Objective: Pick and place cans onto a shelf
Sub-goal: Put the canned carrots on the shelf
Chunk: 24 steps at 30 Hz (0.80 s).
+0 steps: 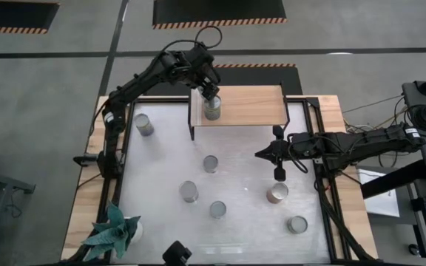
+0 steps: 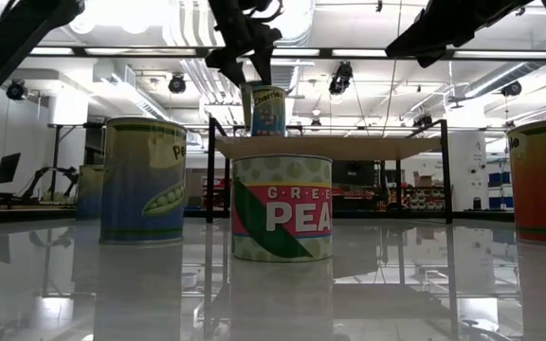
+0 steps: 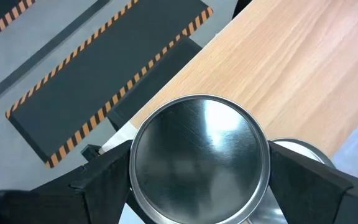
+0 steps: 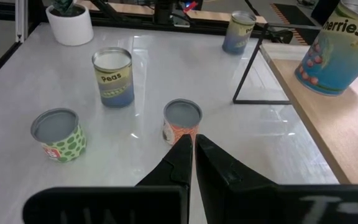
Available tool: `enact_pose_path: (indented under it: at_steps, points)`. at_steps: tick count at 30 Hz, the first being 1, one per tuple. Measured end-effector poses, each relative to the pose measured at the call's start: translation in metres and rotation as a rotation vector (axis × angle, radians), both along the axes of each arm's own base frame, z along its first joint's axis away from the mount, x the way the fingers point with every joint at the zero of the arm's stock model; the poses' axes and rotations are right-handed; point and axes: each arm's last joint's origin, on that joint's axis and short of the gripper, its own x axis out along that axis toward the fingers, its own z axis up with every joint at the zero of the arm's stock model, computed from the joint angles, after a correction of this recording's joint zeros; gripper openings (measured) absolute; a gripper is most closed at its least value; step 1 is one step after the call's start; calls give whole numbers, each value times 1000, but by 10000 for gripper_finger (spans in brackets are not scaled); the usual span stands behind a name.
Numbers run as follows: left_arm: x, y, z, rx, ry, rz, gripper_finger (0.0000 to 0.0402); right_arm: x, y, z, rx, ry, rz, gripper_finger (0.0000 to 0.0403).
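Note:
A blue-labelled can (image 1: 212, 111) with a silvery top (image 3: 201, 155) stands upright at the left end of the light-wood shelf (image 1: 246, 103). My left gripper (image 1: 211, 97) is shut on it from above; the low view shows the can (image 2: 265, 112) under the fingers, its base at the board. Several more cans stand on the white table, among them a peas can (image 2: 282, 208) and an orange one (image 4: 181, 121). My right gripper (image 1: 279, 174) hovers shut over the table's right half, holding nothing. My left gripper pinches the can between its two fingers (image 3: 104, 180), one on each opposite side of the wall, just under the top rim (image 3: 132, 165). The fingers slant down from above. The can is upright with its base at the shelf board; whether it rests there I cannot tell.
Loose cans stand at the far left (image 1: 144, 124), in the middle (image 1: 211, 163), toward the near side (image 1: 189, 192) and at the near right (image 1: 296, 224). A teal plant (image 1: 113, 233) occupies the near left corner. The shelf board to the right of the held can is bare wood.

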Motion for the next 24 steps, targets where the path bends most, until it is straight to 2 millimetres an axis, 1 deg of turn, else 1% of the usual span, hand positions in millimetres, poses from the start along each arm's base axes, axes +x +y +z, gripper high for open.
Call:
enact_pose_path:
  at_steps: [10, 16, 24]
  points:
    - [0, 0, -1, -3, 5, 2, 319, 0, 0, 0, 3, 0, -1, 9]
    - [2, 2, -7, -13, 13, 8, 335, 0, 0, 0, 1, 0, 0, 9]
    - [3, 2, -12, -18, 19, 10, 337, 0, 0, 0, 1, 0, 0, 9]
